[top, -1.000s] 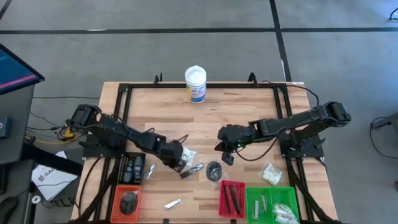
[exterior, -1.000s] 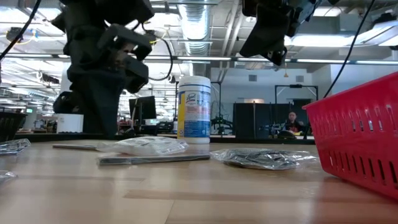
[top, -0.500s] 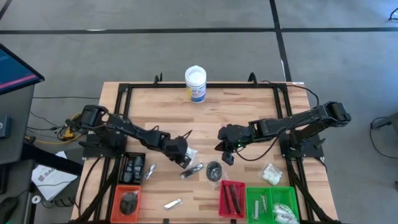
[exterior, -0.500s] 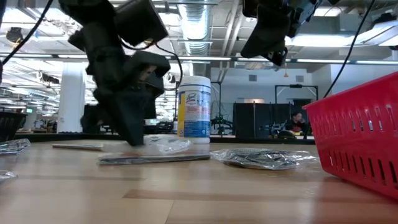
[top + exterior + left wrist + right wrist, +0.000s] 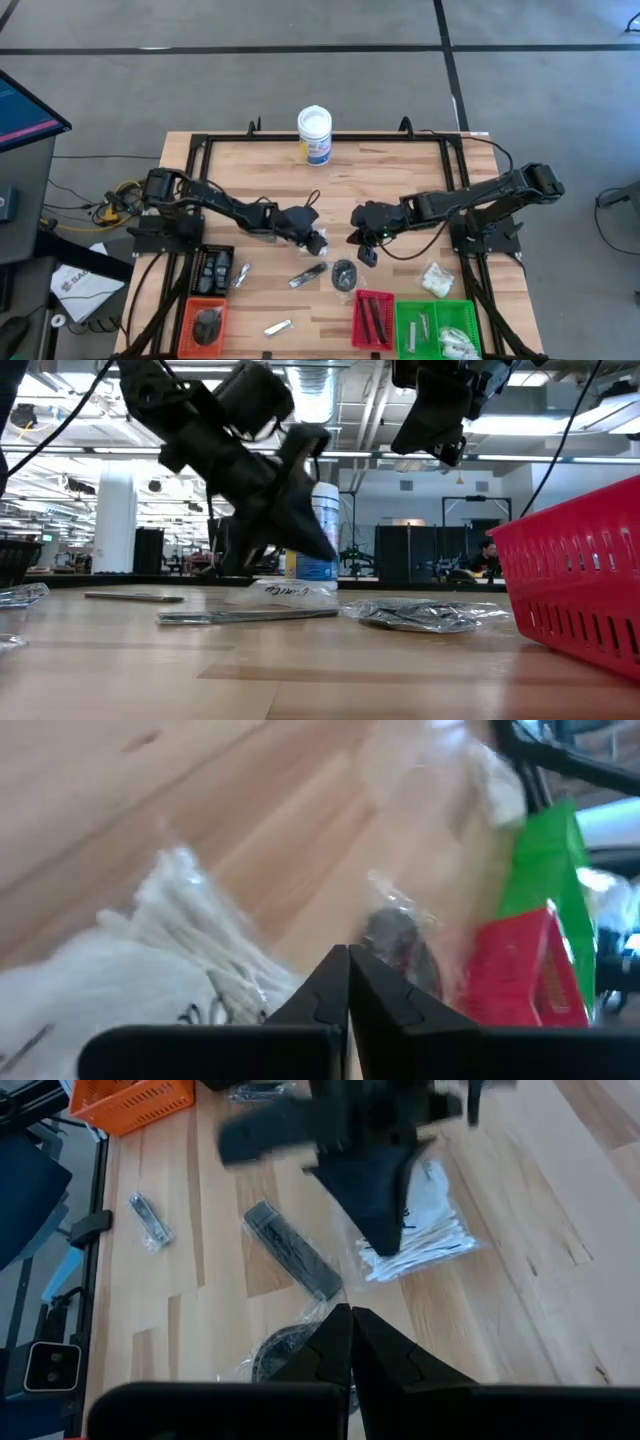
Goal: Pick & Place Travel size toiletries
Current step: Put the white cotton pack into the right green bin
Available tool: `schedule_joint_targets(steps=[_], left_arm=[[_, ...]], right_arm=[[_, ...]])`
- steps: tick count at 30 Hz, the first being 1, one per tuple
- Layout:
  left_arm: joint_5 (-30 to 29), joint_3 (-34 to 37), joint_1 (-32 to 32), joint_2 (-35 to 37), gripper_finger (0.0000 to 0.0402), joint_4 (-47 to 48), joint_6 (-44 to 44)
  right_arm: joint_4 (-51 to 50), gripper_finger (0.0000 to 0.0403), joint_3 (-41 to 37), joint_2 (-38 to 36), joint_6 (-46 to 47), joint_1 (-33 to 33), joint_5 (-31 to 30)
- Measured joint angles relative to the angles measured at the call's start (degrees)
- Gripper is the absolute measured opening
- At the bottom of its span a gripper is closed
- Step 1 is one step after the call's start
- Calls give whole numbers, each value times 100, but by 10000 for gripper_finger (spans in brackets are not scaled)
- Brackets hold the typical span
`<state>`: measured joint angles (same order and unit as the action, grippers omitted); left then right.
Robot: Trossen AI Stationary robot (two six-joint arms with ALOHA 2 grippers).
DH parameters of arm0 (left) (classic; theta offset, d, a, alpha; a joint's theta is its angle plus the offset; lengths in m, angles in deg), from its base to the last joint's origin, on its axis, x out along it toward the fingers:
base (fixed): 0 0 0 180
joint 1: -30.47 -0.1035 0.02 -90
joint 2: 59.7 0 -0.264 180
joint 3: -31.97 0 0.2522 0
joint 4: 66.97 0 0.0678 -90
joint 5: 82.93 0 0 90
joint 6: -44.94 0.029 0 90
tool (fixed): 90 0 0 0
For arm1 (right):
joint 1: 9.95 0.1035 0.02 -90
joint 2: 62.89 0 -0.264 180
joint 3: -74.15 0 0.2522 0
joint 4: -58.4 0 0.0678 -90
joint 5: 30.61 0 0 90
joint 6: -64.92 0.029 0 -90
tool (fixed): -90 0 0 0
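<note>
A clear packet of white cotton swabs (image 5: 425, 1230) lies flat on the table's middle (image 5: 320, 245). My left gripper (image 5: 385, 1240) is shut, and its tip is above the packet's right part. The wrist view shows the swabs (image 5: 180, 950) just beside the shut fingers (image 5: 348, 982). Near the packet lie a slim black stick in a wrapper (image 5: 308, 273) and a dark disc in clear film (image 5: 344, 272). My right gripper (image 5: 365, 252) hangs shut above the table, right of these, and touches nothing. My left gripper has its shut fingertips a little above the swab packet's right part. The fingers slant down from the table's left. The packet lies flat on the wood.
A white tub (image 5: 314, 133) stands at the far edge. Along the near edge sit an orange tray (image 5: 205, 320), a red tray (image 5: 372, 318) and a green tray (image 5: 440, 328). Silvery sachets (image 5: 277, 326) and a white packet (image 5: 435, 278) lie loose.
My left gripper, still shut, has swung toward the table's right and tipped from steeply downward to a flatter slant. The swab packet has slid a little toward the right with it. My right arm has kept still.
</note>
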<state>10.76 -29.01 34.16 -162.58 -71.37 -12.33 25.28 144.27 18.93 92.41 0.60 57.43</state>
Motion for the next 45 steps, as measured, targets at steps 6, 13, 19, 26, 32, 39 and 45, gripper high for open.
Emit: schedule_joint_targets(steps=[6,13,19,26,32,39,45], left_arm=[[-365,-10,334,642,0,652,862],[-1570,-287,1201,1110,0,3123,1252],[-2649,-587,1940,932,0,3639,1910],[-2912,-1106,2113,243,0,3690,2692],[-2989,-2094,2130,-581,0,4854,2963],[-3055,-2616,2168,-968,1,5175,3184],[-2973,-2617,2150,-901,27,5214,3009]], right_arm=[[-49,1,0,0,2,0,0],[-77,1,0,0,2,0,0],[-99,1,0,0,-29,0,-1],[-120,1,0,0,-44,-9,-2],[-124,1,0,0,-45,-7,-76],[-140,1,0,0,-44,-7,-87],[-166,1,0,0,-46,-7,-87]])
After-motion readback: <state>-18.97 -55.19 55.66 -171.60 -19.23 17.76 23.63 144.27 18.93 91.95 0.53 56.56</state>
